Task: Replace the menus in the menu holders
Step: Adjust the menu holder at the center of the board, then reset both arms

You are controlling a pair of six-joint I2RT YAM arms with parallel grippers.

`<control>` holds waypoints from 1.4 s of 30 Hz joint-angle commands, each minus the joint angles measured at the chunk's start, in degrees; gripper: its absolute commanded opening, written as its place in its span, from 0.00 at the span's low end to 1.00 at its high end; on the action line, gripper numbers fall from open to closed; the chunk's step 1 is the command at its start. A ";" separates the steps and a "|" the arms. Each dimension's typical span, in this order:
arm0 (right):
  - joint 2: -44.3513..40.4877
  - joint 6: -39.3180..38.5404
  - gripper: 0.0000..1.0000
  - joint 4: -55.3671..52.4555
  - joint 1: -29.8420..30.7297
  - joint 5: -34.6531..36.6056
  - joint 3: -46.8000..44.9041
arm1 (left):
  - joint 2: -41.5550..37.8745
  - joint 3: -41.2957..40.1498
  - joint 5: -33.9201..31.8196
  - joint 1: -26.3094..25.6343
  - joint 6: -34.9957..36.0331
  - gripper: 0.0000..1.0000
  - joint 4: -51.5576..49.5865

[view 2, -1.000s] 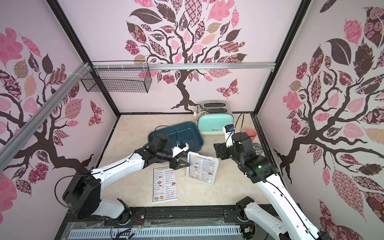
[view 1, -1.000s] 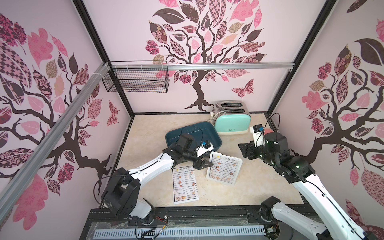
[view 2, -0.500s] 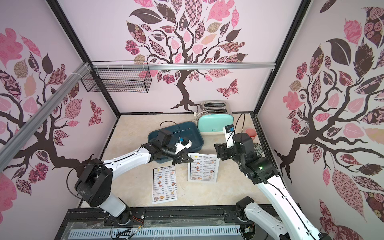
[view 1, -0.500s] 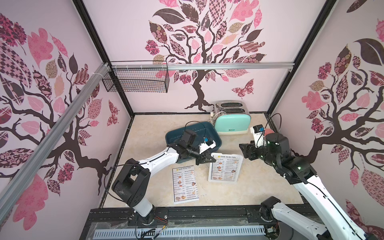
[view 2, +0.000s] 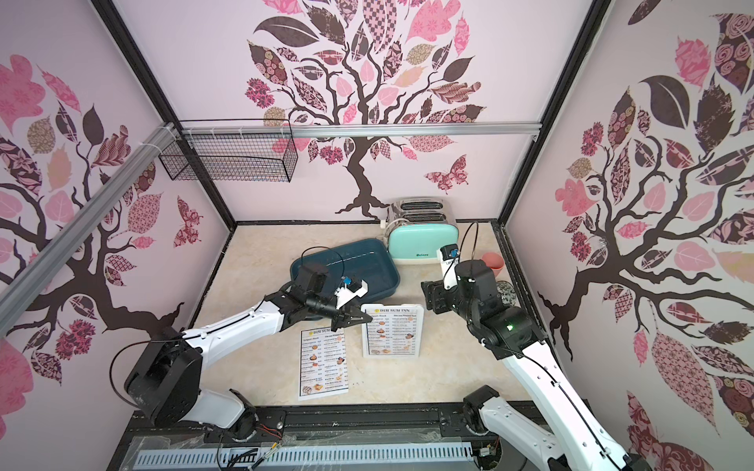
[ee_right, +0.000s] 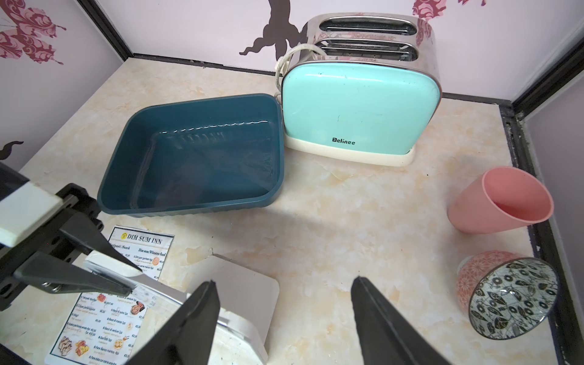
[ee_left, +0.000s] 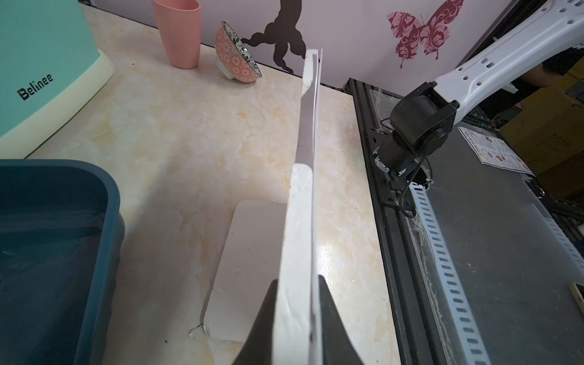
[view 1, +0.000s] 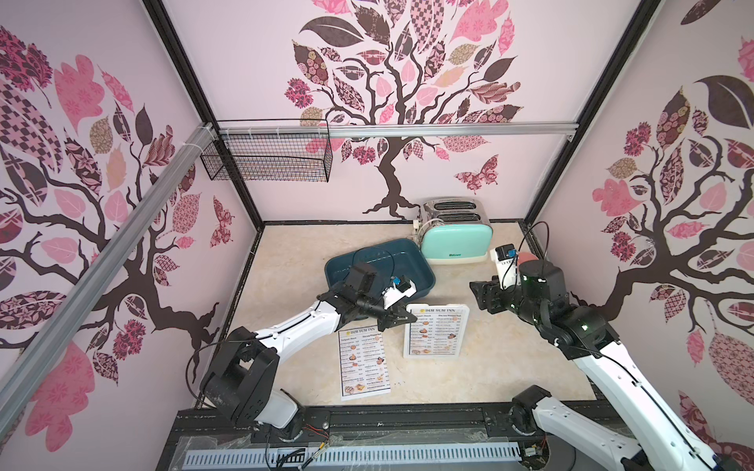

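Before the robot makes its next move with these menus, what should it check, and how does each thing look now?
1. Is the left gripper clamped on the stand at its top corner? ok.
2. Is the stand upright with its foot on the table? ok.
3. Is the menu in the stand loose enough to slide out? cannot tell.
4. Is the right gripper open with nothing between its jaws? ok.
5. Is the spare menu lying flat on the table beside the stand? ok.
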 commanded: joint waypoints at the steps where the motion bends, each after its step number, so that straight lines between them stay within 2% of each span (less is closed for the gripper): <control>1: 0.51 1.36 0.72 0.38 -0.50 2.68 0.87 | -1.12 -1.23 -3.39 0.14 -2.07 0.20 0.45; 2: 0.71 2.02 0.72 0.57 -1.10 3.10 0.97 | -1.45 -1.68 -3.77 0.17 -2.61 0.23 0.75; 4: 1.04 2.76 0.73 1.02 -2.69 2.80 1.21 | -1.99 -2.75 -4.21 0.17 -3.28 0.42 1.36; 5: 1.15 3.00 0.73 1.27 -3.64 2.43 1.30 | -2.43 -3.23 -4.41 0.20 -3.45 0.46 1.63; 9: 1.52 3.51 0.73 3.04 -7.59 1.60 1.11 | -5.90 -4.02 -5.50 0.57 -4.28 0.56 1.59; 12: 1.92 4.91 0.75 8.06 -9.73 5.02 -2.08 | -12.34 -4.92 -7.33 0.48 -6.39 0.63 0.28; 15: 2.70 7.91 0.77 16.48 -11.89 8.87 -8.83 | -21.52 -8.48 -20.75 0.80 -9.73 0.66 0.42; 18: 3.70 10.49 0.78 27.69 -15.84 11.50 -17.69 | -30.76 -12.66 -43.32 3.07 -16.16 0.74 1.45; 20: 4.68 9.49 0.78 36.96 -18.35 13.45 -24.59 | -35.03 -14.31 -58.20 6.11 -19.89 0.81 0.08; 22: 6.42 6.55 0.79 46.85 -20.15 14.85 -30.77 | -36.89 -15.42 -67.40 10.76 -21.93 0.84 -1.51; 23: 7.67 4.65 0.79 52.38 -20.96 14.79 -33.57 | -37.04 -15.85 -69.84 14.24 -22.92 0.86 -2.47; 26: 13.91 0.75 0.80 66.19 -22.18 13.23 -38.60 | -35.36 -18.49 -69.44 26.04 -25.63 0.90 -1.02; 28: 19.00 -0.17 0.80 73.34 -22.91 10.73 -40.09 | -33.46 -21.88 -69.42 32.84 -26.68 0.98 4.68; 29: 21.57 -0.08 0.81 77.19 -23.39 9.20 -40.91 | -32.59 -24.63 -72.06 33.22 -23.85 0.98 10.55; 33: 31.46 0.02 0.82 92.71 -25.16 4.25 -43.20 | -26.58 -30.06 -71.51 36.85 -19.94 0.98 24.86; 36: 34.77 -1.00 0.81 90.78 -26.41 -2.47 -39.56 | -20.19 -32.28 -70.12 38.44 -19.60 0.98 33.13; 38: 37.46 -2.25 0.81 96.60 -26.42 -5.22 -41.56 | -17.02 -33.19 -68.34 38.45 -18.54 0.98 39.54; 42: 38.85 -2.03 0.83 106.16 -26.42 -5.06 -46.38 | -12.44 -30.59 -61.01 38.38 -18.00 0.96 41.33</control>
